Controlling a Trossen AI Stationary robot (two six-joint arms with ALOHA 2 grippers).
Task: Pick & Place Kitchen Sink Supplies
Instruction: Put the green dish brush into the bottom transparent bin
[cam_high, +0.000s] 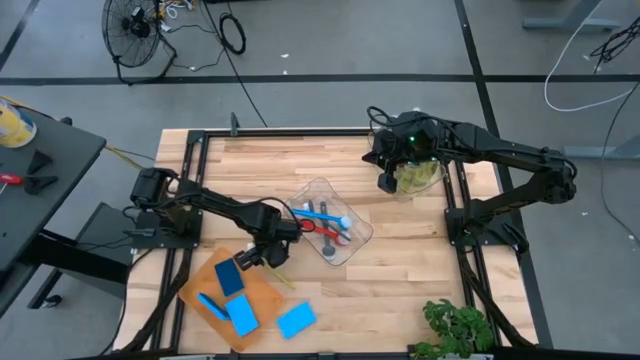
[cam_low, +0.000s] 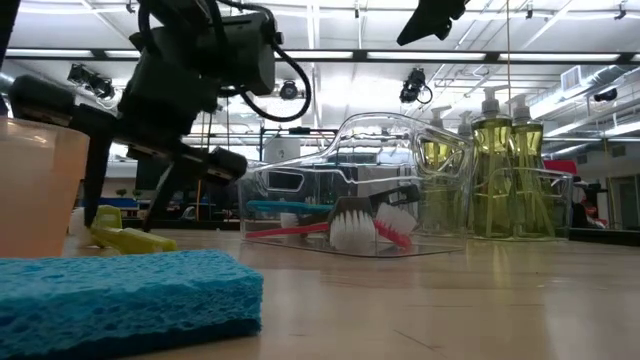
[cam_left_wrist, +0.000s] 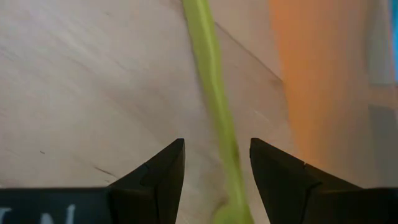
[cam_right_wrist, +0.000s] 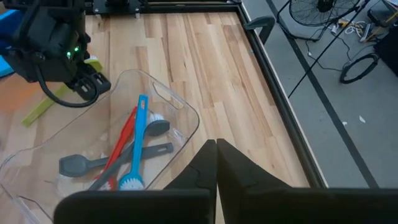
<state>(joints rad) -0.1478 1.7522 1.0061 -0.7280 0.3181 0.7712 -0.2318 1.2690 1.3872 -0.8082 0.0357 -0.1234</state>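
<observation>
High view: the left gripper (cam_high: 252, 257) hangs over the green brush (cam_high: 279, 272) beside the orange tray (cam_high: 265, 293). Left wrist view: its jaws stand apart, straddling the brush's handle without gripping. Right wrist view: the right gripper (cam_right_wrist: 216, 147) is closed and empty above the table beside the tub (cam_right_wrist: 184, 115) of brushes.

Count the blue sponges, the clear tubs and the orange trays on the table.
Blue sponges: 4
Clear tubs: 2
Orange tray: 1
Total: 7
</observation>
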